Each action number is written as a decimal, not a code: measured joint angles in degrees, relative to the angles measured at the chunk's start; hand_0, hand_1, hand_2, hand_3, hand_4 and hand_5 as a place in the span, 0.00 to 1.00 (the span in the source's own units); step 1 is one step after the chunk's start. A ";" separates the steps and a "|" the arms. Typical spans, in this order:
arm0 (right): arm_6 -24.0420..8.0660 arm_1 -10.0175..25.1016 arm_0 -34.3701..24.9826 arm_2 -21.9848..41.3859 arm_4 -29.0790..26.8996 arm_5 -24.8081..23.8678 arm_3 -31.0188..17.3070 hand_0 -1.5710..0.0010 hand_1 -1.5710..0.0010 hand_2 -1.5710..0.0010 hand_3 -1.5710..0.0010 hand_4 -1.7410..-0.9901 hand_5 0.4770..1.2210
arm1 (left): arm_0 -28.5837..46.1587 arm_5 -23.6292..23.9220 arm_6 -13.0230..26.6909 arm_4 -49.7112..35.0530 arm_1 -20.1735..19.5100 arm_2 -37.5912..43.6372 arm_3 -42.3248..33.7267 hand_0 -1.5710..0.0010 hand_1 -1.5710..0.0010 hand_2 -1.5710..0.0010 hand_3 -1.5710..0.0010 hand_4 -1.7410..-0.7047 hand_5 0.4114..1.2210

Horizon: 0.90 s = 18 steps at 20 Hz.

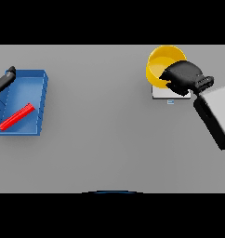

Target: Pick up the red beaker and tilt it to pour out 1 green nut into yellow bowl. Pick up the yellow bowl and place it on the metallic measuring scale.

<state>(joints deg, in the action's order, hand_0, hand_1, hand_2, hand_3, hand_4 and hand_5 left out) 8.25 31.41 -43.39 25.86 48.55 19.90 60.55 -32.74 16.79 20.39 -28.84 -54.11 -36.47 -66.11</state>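
Bowl point(162, 65) sits right where I want it, or nearly: it is over the scale point(162, 94), whose pale plate shows just below the bowl's near rim, with a small readout at its front edge. My right hand point(181, 78) comes in from the right and lies over the bowl's right side, its fingers curled at the rim, so I read it as grasping the bowl. Whether the bowl's base is already resting on the plate or hanging just above it, I cannot tell from this view.

That is what the coming move turns on. The bowl lies to the left of the palm and slightly farther from me than the scale's centre, so I judge a small pull toward me and a short way down is all that remains before letting go. The bowl is round, mouth up, with no long axis to line up. I cannot see a nut inside.

Beaker point(16, 116) lies on its side in the blue tray point(40, 100) far to the left, its long axis running from near-left to far-right. My left hand point(4, 79) shows at the tray's far-left corner; its fingers I cannot make out.
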 measured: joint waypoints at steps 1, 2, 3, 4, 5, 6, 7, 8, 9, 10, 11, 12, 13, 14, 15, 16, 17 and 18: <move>-0.31 -0.45 -0.53 -0.18 0.13 -0.39 -1.87 0.00 0.00 0.03 0.26 0.00 1.00 | -0.35 0.14 0.67 0.19 0.03 -0.22 -0.29 1.00 1.00 1.00 1.00 0.98 0.40; 0.31 -0.62 -1.45 -0.60 0.23 -1.22 -4.14 0.00 0.00 0.05 0.26 0.00 1.00 | -0.10 -0.04 0.19 0.34 -0.38 -0.29 -0.56 1.00 1.00 1.00 1.00 0.99 0.39; 0.92 -0.91 -1.06 -0.71 0.68 -2.75 -6.40 0.00 0.00 0.05 0.24 0.00 1.00 | -0.12 -0.05 0.66 0.37 -0.20 -0.38 -0.25 1.00 1.00 1.00 1.00 0.99 0.38; 1.56 -1.25 -1.21 -0.81 0.94 -3.91 -8.45 0.00 0.00 0.06 0.21 0.00 1.00 | 0.07 -0.24 1.19 0.06 -0.72 -0.11 -0.19 1.00 1.00 1.00 1.00 0.98 0.38; 0.98 -1.92 -1.94 -1.09 1.14 -4.47 -10.59 0.00 0.00 0.07 0.19 0.00 1.00 | -0.43 -0.36 1.24 0.02 -0.71 0.05 -0.04 1.00 1.00 1.00 1.00 0.98 0.37; 1.74 -1.72 -2.67 -1.60 0.85 -4.41 -11.94 0.00 0.00 0.08 0.18 0.00 1.00 | -0.13 -0.23 0.53 -0.02 -0.97 0.25 -0.26 1.00 1.00 1.00 1.00 0.98 0.37; 2.03 -2.03 -2.32 -1.76 0.81 -4.90 -13.35 0.00 0.00 0.08 0.16 0.00 1.00 | 0.15 -0.15 0.33 -0.04 -0.76 0.11 -0.50 1.00 1.00 1.00 1.00 0.98 0.37; 1.97 -2.49 -2.61 -2.20 0.48 -4.98 -14.86 0.00 0.00 0.09 0.15 0.00 1.00 | -0.22 -0.23 1.19 0.09 -0.56 -0.12 -0.30 1.00 1.00 1.00 1.00 0.98 0.37; 2.33 -2.73 -2.82 -2.49 0.31 -5.20 -15.96 0.00 0.00 0.10 0.14 0.00 1.00 | 0.11 -0.33 0.80 -0.03 -0.52 -0.05 -0.11 1.00 1.00 1.00 1.00 0.98 0.37; 2.68 -3.06 -2.63 -2.51 0.11 -5.12 -16.23 0.01 0.00 0.11 0.13 0.00 1.00 | 0.35 -0.46 0.46 -0.07 -1.10 0.18 -0.19 1.00 1.00 1.00 1.00 0.98 0.37; 3.07 -3.50 -2.82 -2.71 0.14 -5.50 -17.55 0.01 0.00 0.11 0.10 0.00 1.00 | -0.10 -0.44 0.97 -0.03 -0.38 -0.07 0.07 1.00 1.00 1.00 1.00 0.98 0.37; 3.17 -3.44 -3.13 -3.14 -0.27 -4.78 -18.33 0.03 0.00 0.12 0.08 0.00 1.00 | 0.47 -0.33 0.35 -0.30 -0.55 0.12 -0.40 1.00 1.00 1.00 1.00 0.98 0.37; 2.07 -4.08 -3.40 -3.31 -0.36 -4.59 -18.69 0.06 0.00 0.13 0.07 0.00 1.00 | 0.43 -0.25 0.62 -0.29 -0.13 0.05 0.17 1.00 1.00 1.00 1.00 0.98 0.37; 2.39 -4.41 -3.38 -3.48 -0.52 -4.29 -19.36 0.10 0.00 0.13 0.05 0.00 1.00 | 0.22 -0.10 0.95 0.13 -0.19 -0.18 0.25 1.00 1.00 1.00 1.00 0.98 0.37; 2.45 -4.55 -3.52 -3.53 -0.45 -4.14 -19.77 0.11 0.00 0.12 0.09 0.00 1.00 | -0.07 -0.17 1.24 0.25 -0.17 -0.29 0.25 1.00 1.00 1.00 1.00 0.98 0.37; 2.74 -4.70 -3.69 -3.56 -0.40 -4.07 -20.03 0.11 0.00 0.12 0.13 0.00 1.00 | -0.43 -0.15 1.37 0.37 -0.06 -0.44 -0.09 1.00 1.00 1.00 1.00 0.98 0.37; 3.09 -4.33 -3.98 -3.73 -0.36 -3.48 -20.58 0.15 0.07 0.09 0.24 0.00 1.00 | -0.13 0.12 1.49 0.48 0.17 -0.72 -0.33 1.00 1.00 1.00 1.00 0.98 0.38; 2.62 -4.49 -4.22 -4.07 -0.59 -2.95 -20.75 0.28 0.16 0.15 0.33 0.05 1.00 | -0.29 -0.10 1.20 0.20 0.33 -0.36 0.28 1.00 1.00 1.00 1.00 0.98 0.38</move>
<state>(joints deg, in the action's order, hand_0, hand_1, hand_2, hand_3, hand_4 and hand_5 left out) 10.86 26.93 -47.60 21.79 47.96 16.95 39.81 -33.03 16.68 21.59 -28.64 -53.78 -36.83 -65.84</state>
